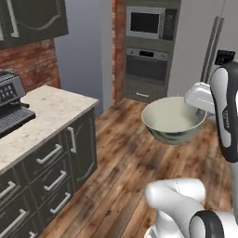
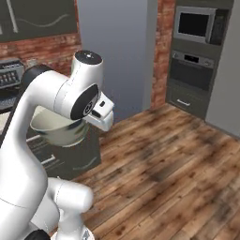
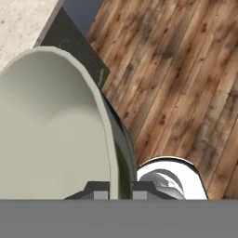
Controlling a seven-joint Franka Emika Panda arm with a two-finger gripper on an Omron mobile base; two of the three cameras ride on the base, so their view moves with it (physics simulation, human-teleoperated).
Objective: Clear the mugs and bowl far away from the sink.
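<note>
our gripper (image 3: pixel 114 193) is pressed nearly together, pinching the rim of the bowl (image 1: pixel 173 120); in the hand view the two dark fingertips (image 3: pixel 99 194) sit on either side of the thin wall, one inside and one outside. from that pinch the bowl extends away from the hand and toward the counter side, its pale grey-beige hollow open upward and, in the left base view, roughly level. we hold it in mid-air, touching nothing else, over the wooden floor (image 1: pixel 125 172). farther out, to our left, stands the pale stone counter (image 1: pixel 51 111) with dark drawers beneath, its corner near the bowl's far edge in the hand view but lower than the bowl and not under it. a coffee machine (image 1: pixel 10 102) sits on that counter, well apart from the corner. beyond the floor, tall ovens (image 1: pixel 148 46) are built into the far wall. we judge that the coming move turns on this: the free counter surface lies to the left of the bowl and below it, so the bowl must travel sideways over the edge before it can come down.
</note>
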